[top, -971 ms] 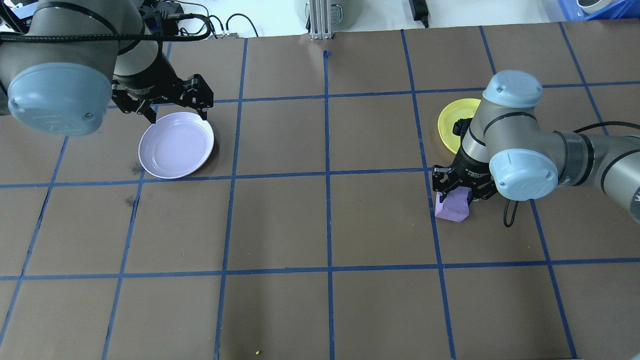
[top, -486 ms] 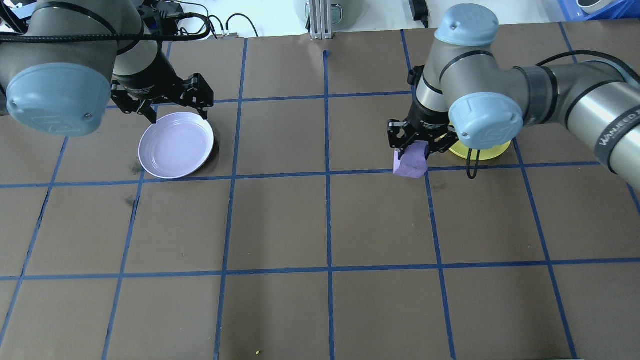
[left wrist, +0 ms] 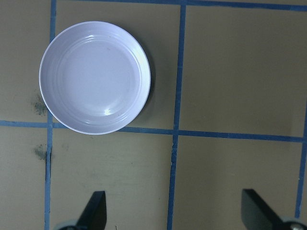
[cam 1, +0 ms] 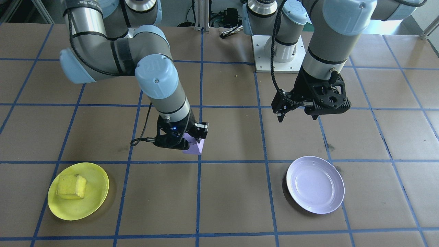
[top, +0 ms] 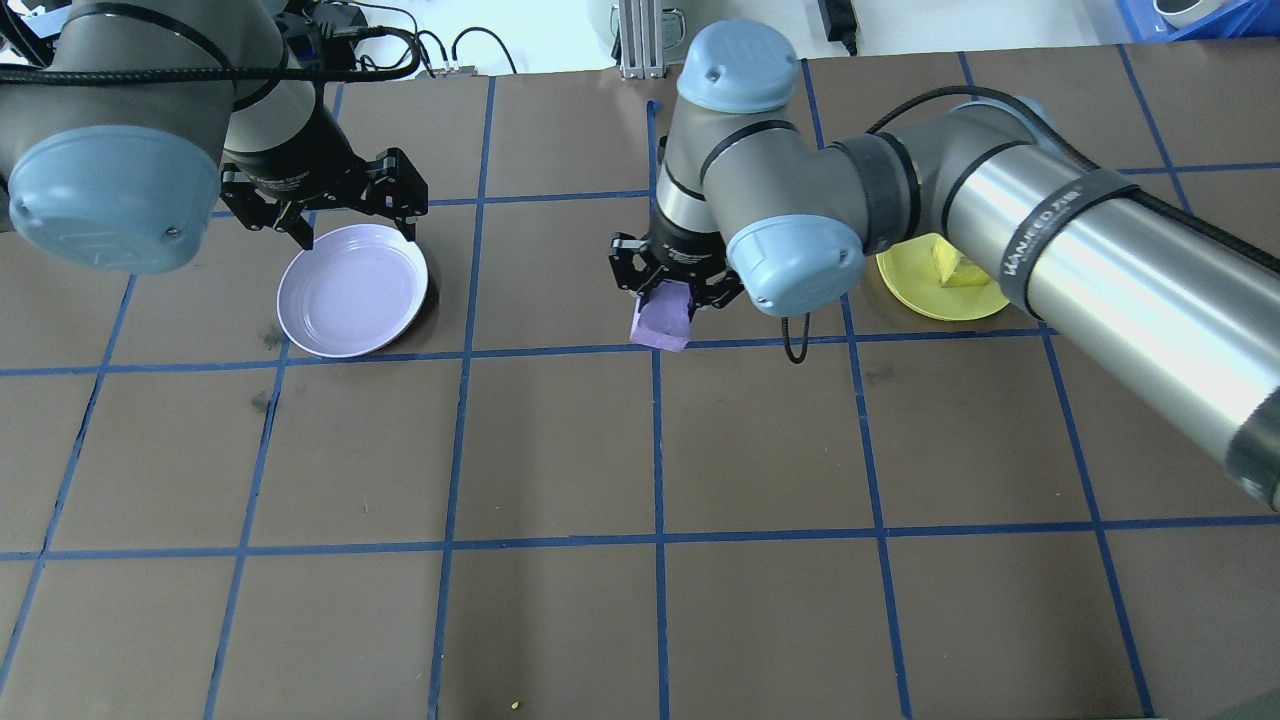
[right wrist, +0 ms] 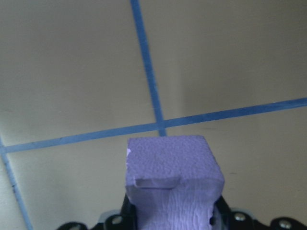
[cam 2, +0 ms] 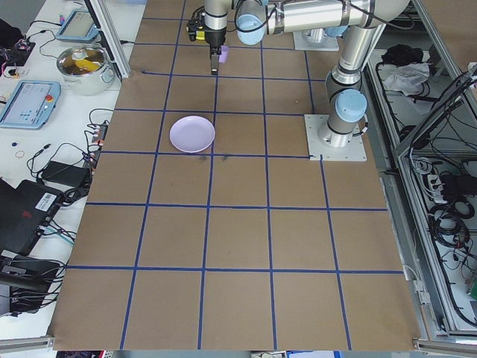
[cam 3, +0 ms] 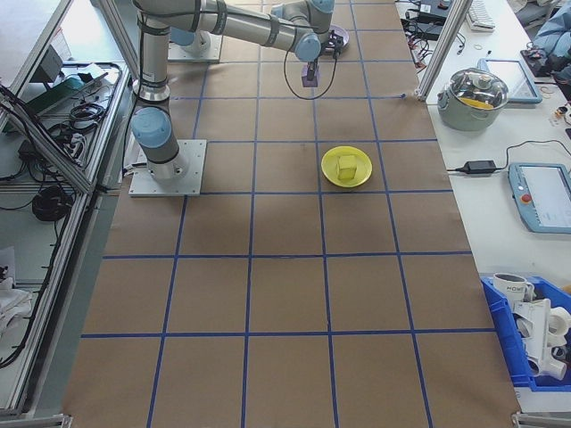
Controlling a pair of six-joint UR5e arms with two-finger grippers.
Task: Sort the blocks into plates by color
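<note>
My right gripper point(top: 668, 300) is shut on the pale purple block point(top: 661, 321) and holds it above the table's middle, near a crossing of tape lines; that block point(right wrist: 172, 177) fills the bottom middle of the right wrist view. The yellow block point(cam 1: 71, 186) lies in the yellow plate point(cam 1: 92, 199) on my right side, also seen as block point(top: 958, 266) and plate point(top: 915, 292). The lavender plate point(top: 352, 290) lies bare on my left side. My left gripper point(top: 352, 218) hangs open above that plate's far rim, and the plate point(left wrist: 95, 76) shows beyond its fingertips.
The table point(top: 640, 450) is brown paper crossed by a grid of blue tape. Cables and a metal post point(top: 640, 40) sit at the far edge. A pot point(cam 3: 473, 94) and a tablet point(cam 3: 544, 192) rest on a side bench past the far edge.
My right arm has lifted the purple block from the right side and carried it leftward, past the yellow plate, to the table's middle. The left arm has stayed still.
</note>
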